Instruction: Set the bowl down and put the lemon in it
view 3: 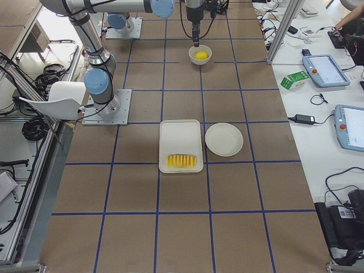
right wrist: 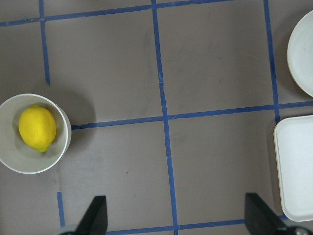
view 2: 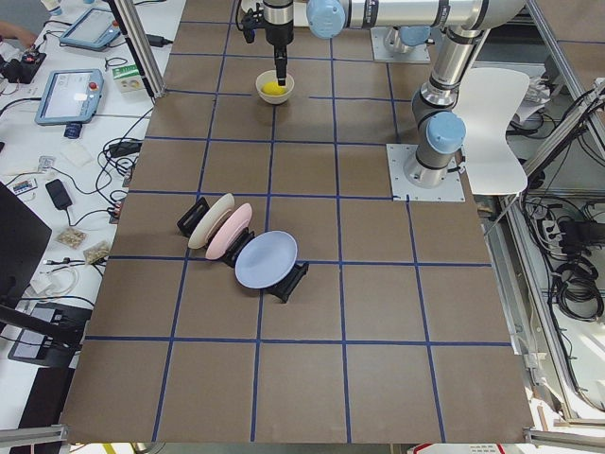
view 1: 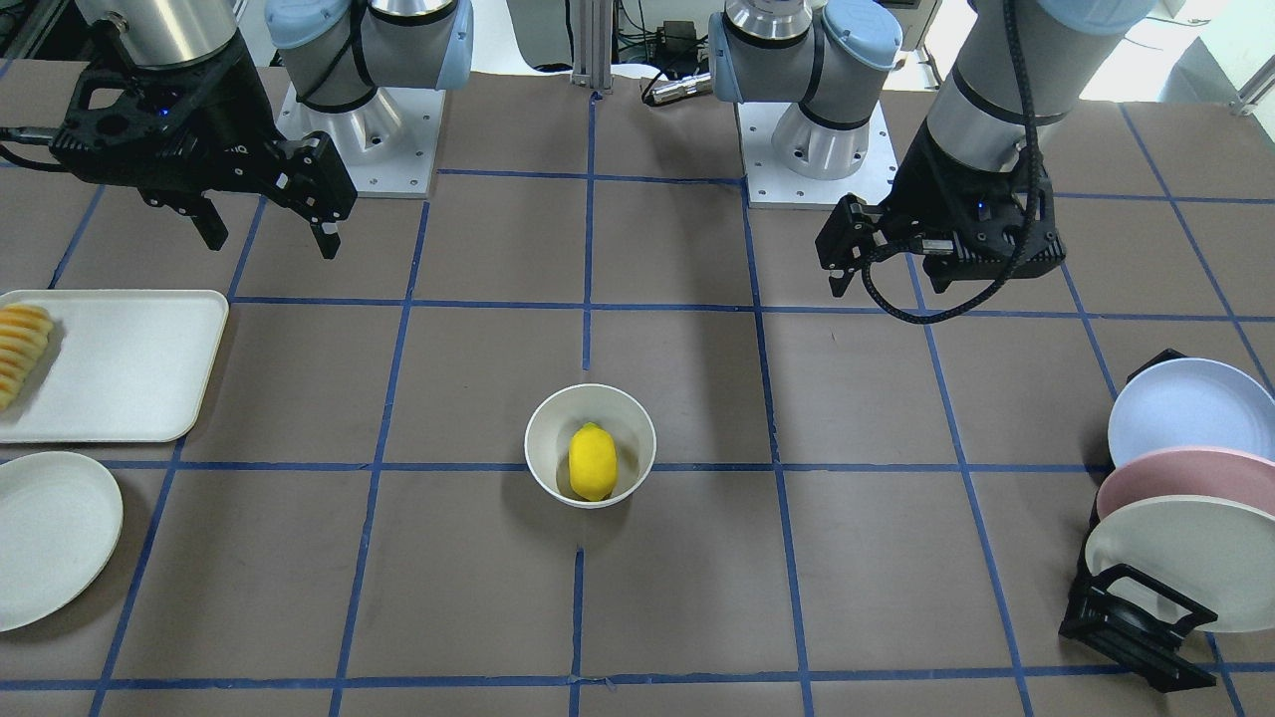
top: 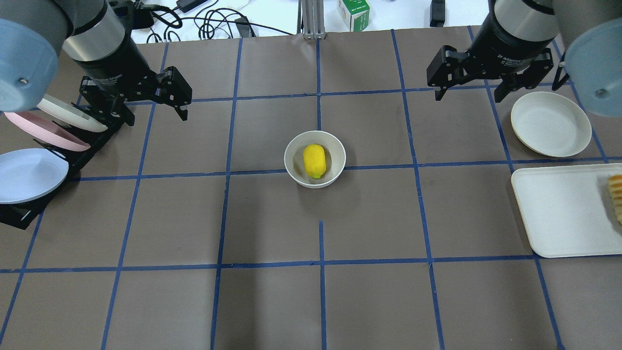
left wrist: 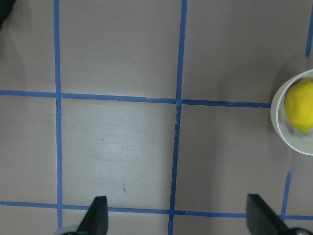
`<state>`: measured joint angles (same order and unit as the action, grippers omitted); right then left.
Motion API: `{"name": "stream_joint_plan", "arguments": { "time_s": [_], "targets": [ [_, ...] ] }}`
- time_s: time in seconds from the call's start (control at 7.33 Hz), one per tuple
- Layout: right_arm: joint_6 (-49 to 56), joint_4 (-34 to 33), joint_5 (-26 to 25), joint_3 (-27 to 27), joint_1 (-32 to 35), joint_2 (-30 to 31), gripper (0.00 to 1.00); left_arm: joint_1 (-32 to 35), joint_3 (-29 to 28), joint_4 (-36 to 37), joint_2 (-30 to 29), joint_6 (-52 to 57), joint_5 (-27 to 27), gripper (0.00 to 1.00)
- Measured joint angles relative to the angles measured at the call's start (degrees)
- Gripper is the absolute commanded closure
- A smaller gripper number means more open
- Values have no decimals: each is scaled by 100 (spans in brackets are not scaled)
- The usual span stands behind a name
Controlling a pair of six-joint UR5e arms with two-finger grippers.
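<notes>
The off-white bowl (view 1: pixel 543 438) stands upright near the table's middle, on a blue tape line. The yellow lemon (view 1: pixel 593 461) lies inside it. The overhead view shows the bowl (top: pixel 291 158) and the lemon (top: pixel 314 161) the same way. My left gripper (top: pixel 156 114) is open and empty, raised well to the bowl's left and farther back. My right gripper (top: pixel 469 96) is open and empty, raised to the bowl's right and farther back. The left wrist view catches the bowl (left wrist: pixel 279 129) and lemon (left wrist: pixel 301 105) at its right edge. The right wrist view shows the bowl (right wrist: pixel 14 159) and lemon (right wrist: pixel 37 127) at its left.
A white rectangular tray (top: pixel 559 209) with a ridged golden bread roll (top: pixel 616 197) lies on my right. A flat off-white plate (top: pixel 550 124) lies beyond the tray. A black rack (top: pixel 19 214) with blue, pink and cream plates stands on my left.
</notes>
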<state>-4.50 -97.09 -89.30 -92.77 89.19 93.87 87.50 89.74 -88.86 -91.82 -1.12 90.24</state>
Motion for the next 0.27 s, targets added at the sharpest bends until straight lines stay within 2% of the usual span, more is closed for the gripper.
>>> {"name": "stream_joint_plan", "arguments": {
  "time_s": [0.27],
  "targets": [
    [-21, -2, 10, -7, 0, 19, 0, 7, 0, 0, -2, 6, 2, 0]
  ]
}}
